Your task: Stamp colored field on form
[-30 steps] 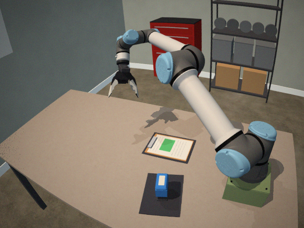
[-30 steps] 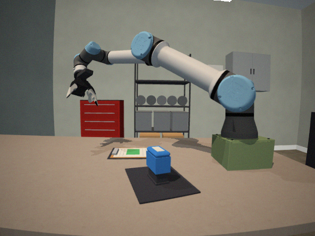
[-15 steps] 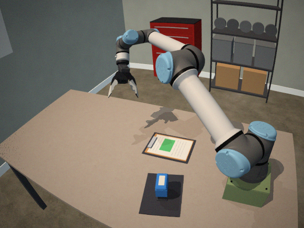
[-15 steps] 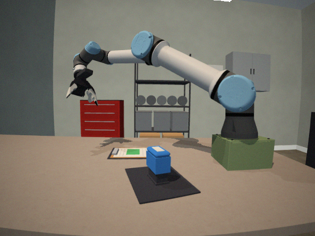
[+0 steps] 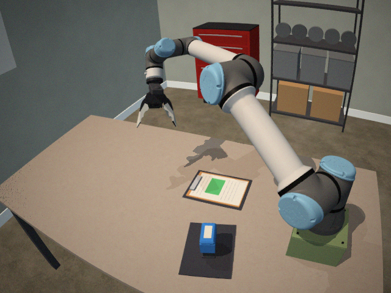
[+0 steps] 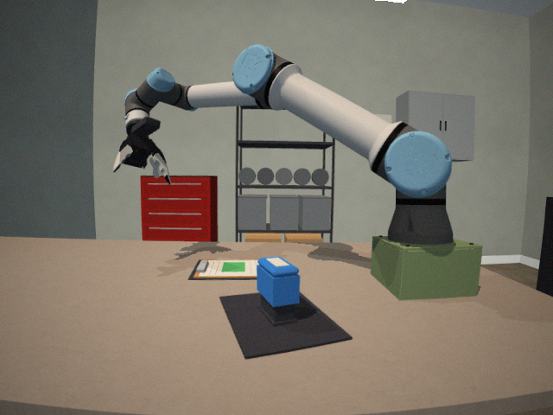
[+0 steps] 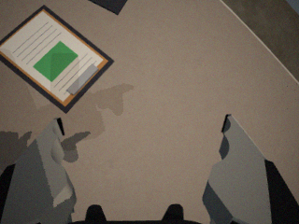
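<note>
A white robot arm with blue joint caps reaches toward the upper left of the top view, its gripper (image 5: pixel 156 119) hanging high above the far edge of a tan table (image 5: pixel 79 176), jaws spread wide and holding nothing. Lower centre, a blue stamp (image 5: pixel 208 237) stands upright on a dark mat (image 5: pixel 192 258). Just above it in the frame lies a clipboard form (image 5: pixel 233 192) (its green field (image 5: pixel 215 185) uncovered), well apart from the gripper.
</note>
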Controlling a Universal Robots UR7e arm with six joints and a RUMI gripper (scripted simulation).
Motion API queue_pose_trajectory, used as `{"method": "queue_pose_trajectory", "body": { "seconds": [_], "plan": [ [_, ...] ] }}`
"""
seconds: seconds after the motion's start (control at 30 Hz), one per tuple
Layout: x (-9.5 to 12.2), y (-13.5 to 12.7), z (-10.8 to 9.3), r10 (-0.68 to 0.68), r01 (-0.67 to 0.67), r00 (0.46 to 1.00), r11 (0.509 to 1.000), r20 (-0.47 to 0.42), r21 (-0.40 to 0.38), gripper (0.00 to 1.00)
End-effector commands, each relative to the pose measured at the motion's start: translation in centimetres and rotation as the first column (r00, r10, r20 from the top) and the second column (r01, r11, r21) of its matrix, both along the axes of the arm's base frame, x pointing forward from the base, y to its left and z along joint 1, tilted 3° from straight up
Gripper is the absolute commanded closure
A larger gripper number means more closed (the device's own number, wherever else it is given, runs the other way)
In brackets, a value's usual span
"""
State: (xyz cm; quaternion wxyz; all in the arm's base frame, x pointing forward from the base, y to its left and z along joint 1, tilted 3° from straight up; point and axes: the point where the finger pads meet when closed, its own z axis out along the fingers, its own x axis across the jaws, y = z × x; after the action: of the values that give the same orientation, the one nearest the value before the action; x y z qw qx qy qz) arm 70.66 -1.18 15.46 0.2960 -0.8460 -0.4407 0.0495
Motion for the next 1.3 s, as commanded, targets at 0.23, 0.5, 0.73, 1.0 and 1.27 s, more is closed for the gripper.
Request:
{"method": "queue_pose_trajectory", "body": {
  "seconds": [0.23,0.5,0.73,1.0,1.27],
  "plan": [
    [-1.1,3.0,0.4,-0.015,0.014,1.000,0.997,-0.004,-0.070,0.00],
    [-2.9,6.5,0.5,-0.035,0.035,0.999,0.988,-0.003,-0.150,0.00],
    [-4.7,9.0,0.4,-0.053,0.053,0.999,0.977,0.005,-0.206,0.00],
    [-8.5,13.2,0.0,-0.090,0.095,0.995,0.950,0.032,-0.298,0.00],
    [-12.9,16.6,-0.8,-0.127,0.145,0.989,0.917,0.073,-0.372,0.00]
  ]
}}
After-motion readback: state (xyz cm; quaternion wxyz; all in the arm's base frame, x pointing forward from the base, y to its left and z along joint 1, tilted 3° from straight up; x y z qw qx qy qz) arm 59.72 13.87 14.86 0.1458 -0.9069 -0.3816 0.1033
